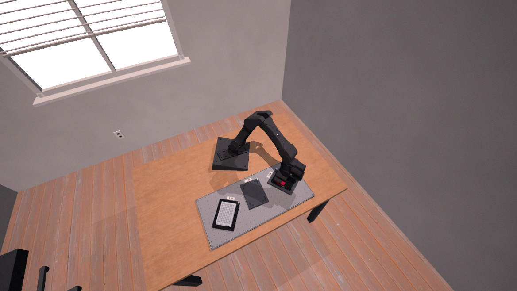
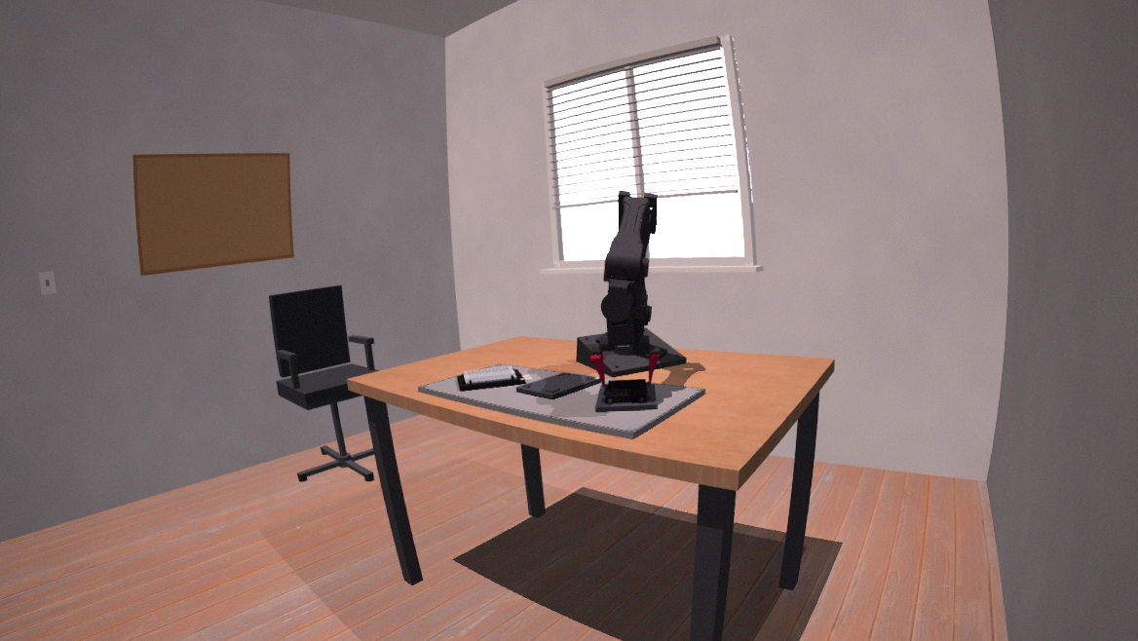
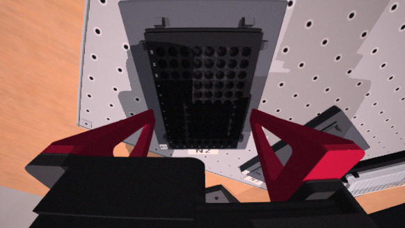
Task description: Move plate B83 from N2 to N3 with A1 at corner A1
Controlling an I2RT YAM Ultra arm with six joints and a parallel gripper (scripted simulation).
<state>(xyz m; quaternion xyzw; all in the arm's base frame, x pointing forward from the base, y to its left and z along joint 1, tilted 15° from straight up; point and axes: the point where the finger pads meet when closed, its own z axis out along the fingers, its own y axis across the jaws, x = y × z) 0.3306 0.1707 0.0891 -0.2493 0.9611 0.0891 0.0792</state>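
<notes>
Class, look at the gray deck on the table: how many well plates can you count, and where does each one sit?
2. A black plate sits in the nest labelled N2, below the open fingers. A white plate sits in the nest at the deck's opposite end.

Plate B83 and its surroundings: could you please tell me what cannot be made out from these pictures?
- Black plate, wrist view: ID labels not legible; its near end is in the hand's shadow.
- Landing nest, top view: A1 corner mark too small.
- White plate, wrist view: mostly cut off by the edge and a red finger.
</notes>
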